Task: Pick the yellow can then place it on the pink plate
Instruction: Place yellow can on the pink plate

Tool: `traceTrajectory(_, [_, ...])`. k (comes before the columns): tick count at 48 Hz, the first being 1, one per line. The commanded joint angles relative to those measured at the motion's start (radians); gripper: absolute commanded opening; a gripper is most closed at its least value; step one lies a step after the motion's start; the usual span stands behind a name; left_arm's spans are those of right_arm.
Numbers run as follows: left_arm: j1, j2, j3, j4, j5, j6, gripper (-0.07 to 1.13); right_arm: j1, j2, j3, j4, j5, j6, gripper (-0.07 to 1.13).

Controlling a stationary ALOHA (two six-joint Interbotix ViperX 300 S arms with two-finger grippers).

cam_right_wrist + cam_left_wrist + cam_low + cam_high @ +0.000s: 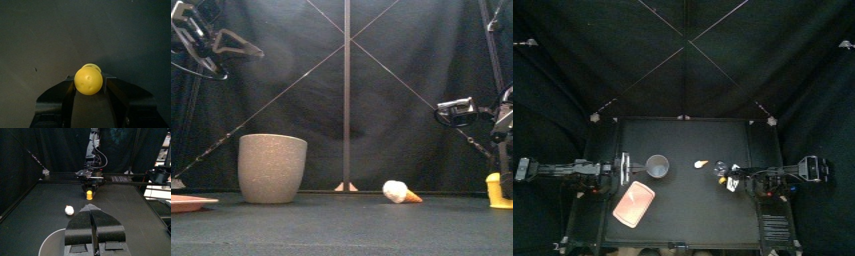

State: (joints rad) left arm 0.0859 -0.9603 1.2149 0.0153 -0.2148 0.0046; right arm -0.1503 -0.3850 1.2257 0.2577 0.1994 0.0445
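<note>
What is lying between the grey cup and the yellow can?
One small white and orange toy lies between the grey cup and the yellow can, otherwise the stretch is bare; the front view shows it best.

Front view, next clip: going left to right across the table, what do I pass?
pink tray → grey speckled cup → white and orange toy → yellow can

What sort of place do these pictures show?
Probably a robot test booth: black curtains enclose a small black table, a left arm and a right arm flank it, with props like a yellow can and a pink tray.
</note>
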Motion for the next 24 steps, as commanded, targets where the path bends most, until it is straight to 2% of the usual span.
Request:
traceTrajectory(1, [0.002,0.002,-0.009,0.002,-0.006,0.0,0.01,0.005,0.009,-0.014,0.002,-0.011,0.0,0.74])
traceTrajectory(24, [0.008,0.002,0.005,0.0,-0.006,0.0,0.01,0.017,0.005,-0.037,-0.002,-0.02,0.0,0.72])
